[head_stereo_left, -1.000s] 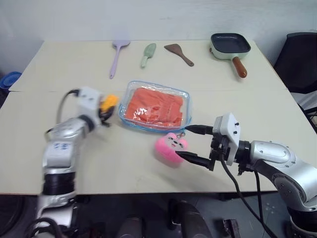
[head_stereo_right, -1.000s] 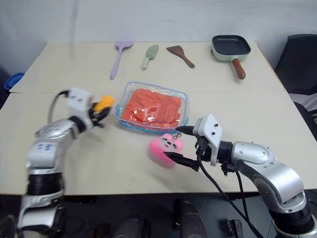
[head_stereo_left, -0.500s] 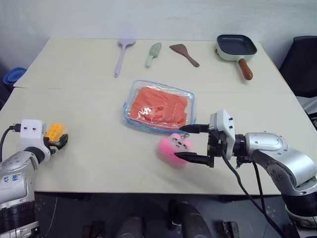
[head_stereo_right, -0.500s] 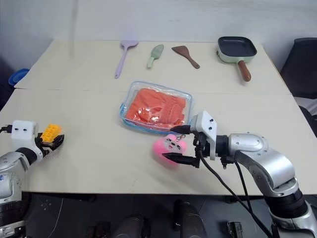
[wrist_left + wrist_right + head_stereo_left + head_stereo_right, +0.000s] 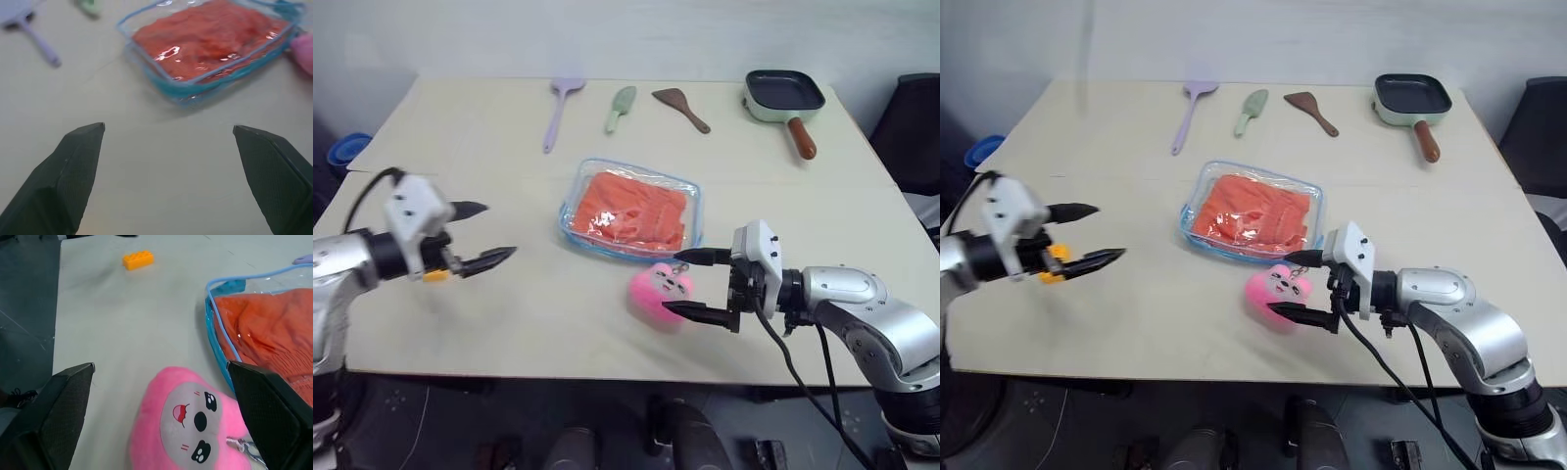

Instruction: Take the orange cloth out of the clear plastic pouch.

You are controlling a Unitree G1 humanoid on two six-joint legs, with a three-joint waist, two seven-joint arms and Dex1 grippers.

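Clear plastic pouch (image 5: pixel 631 212) mid-table, orange cloth (image 5: pixel 632 208) inside

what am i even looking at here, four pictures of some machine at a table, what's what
It is a two-armed robot standing at a table. The two wide pictures come from cameras in its head, looking down over its arms. The two close-ups come from cameras on its wrists, looking out between the black fingers of each arm.

In the middle lies a clear plastic pouch with blue edging, an orange cloth inside it, and a pink plush charm hanging off one corner. Along the far edge are a purple spatula, a green scoop, a brown spatula and a small pan. A yellow toy brick sits near the left arm.

The left gripper hangs open beside the pouch. The right gripper is open around the charm. Nothing is held.
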